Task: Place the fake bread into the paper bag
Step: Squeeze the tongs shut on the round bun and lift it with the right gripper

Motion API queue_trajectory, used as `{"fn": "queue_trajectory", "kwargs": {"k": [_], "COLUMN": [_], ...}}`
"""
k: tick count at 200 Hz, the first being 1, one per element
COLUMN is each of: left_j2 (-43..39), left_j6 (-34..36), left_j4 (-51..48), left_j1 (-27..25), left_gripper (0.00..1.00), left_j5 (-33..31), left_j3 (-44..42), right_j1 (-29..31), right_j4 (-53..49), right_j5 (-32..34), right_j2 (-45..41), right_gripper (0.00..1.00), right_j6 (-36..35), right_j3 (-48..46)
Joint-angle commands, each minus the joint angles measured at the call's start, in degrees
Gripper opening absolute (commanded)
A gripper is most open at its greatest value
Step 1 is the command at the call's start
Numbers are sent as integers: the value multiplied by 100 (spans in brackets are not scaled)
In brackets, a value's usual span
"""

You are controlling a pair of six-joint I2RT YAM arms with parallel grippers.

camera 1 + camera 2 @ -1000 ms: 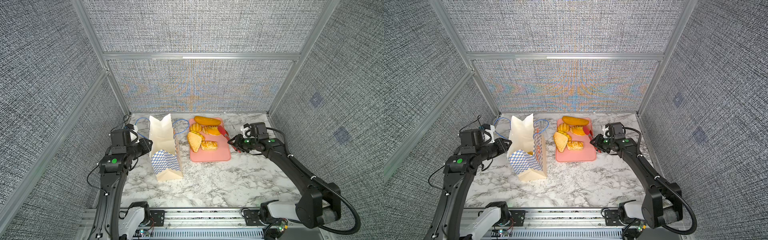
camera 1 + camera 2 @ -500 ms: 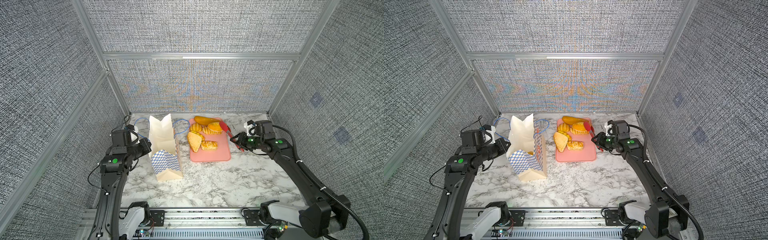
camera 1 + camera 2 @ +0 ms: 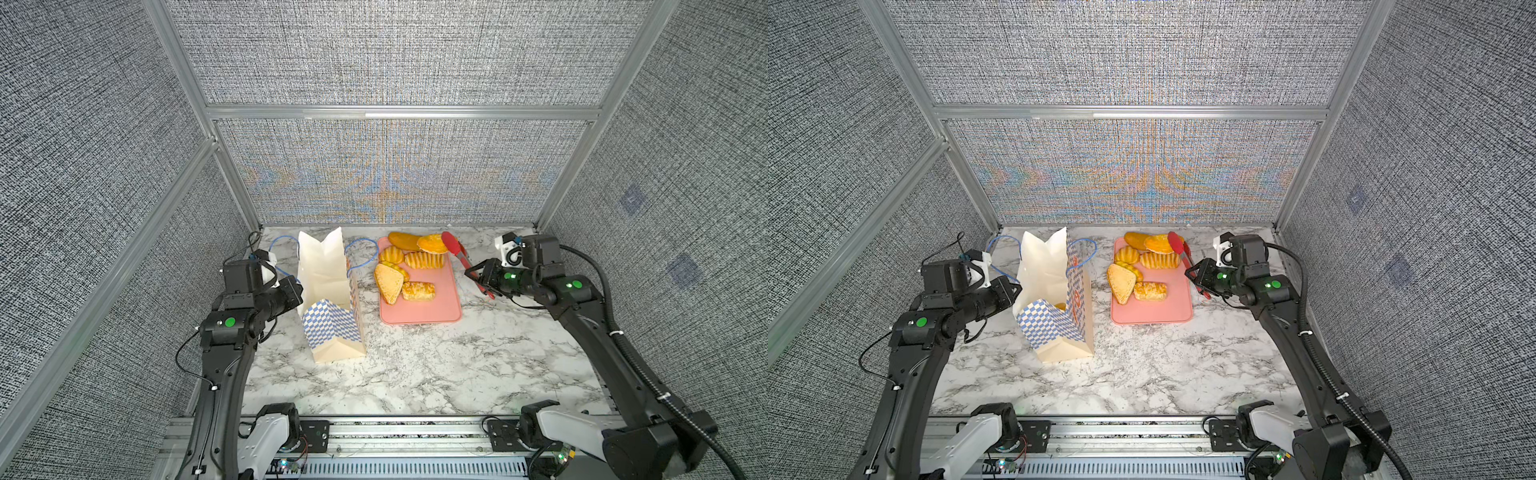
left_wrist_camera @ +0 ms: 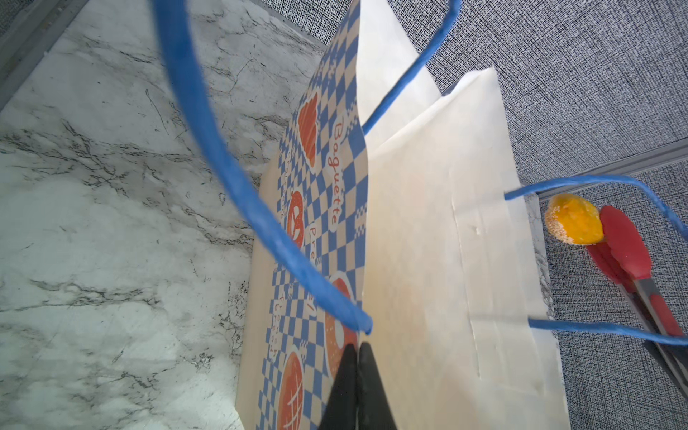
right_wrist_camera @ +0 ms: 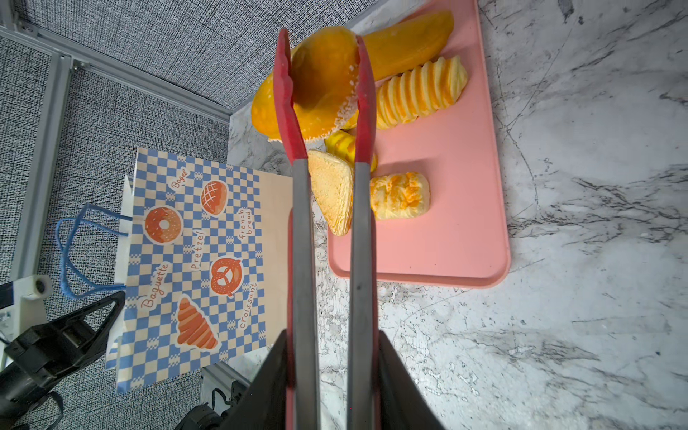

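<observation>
**Marble tabletop (image 3: pixel 415 374), bun in tongs**

Bag (image 3: pixel 332 328) stands upright, its wall pinched by the closed left fingers (image 4: pixel 348 387). Right of the bag, a tray (image 3: pixel 440 309) carries bread (image 3: pixel 419 291). There the right fingers (image 5: pixel 268 391) clamp tongs (image 5: pixel 301 242) gripping a bun (image 5: pixel 324 82). It is probably light, squashy and slick, so squeeze its middle.

Golden-orange fake bread (image 3: pixel 424 260) lying on pink tray (image 3: pixel 436 309); oval bun (image 3: pixel 432 243) clamped in red tongs (image 3: pixel 453 248). Cream, blue-checkered paper bag (image 3: pixel 330 324), upright, mouth open, beside tray.

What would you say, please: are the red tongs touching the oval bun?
Touching: in the right wrist view the red tongs clamp the oval bun.
</observation>
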Motion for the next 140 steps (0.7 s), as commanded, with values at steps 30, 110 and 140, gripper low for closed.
{"fn": "queue_trajectory", "kwargs": {"k": [30, 110, 140], "left_j2": [1, -8, -8], "left_j6": [26, 18, 17], "left_j4": [95, 103, 98], "left_j1": [-6, 2, -4], "left_gripper": [0, 0, 0], "left_j5": [87, 100, 95], "left_j3": [-18, -7, -18], "right_j1": [93, 352, 463], "right_j4": [-59, -197, -253], "right_j5": [-10, 104, 192], "right_j2": [-137, -164, -176], "right_gripper": [35, 35, 35], "right_j6": [-56, -57, -84], "right_j3": [333, 819, 962]}}
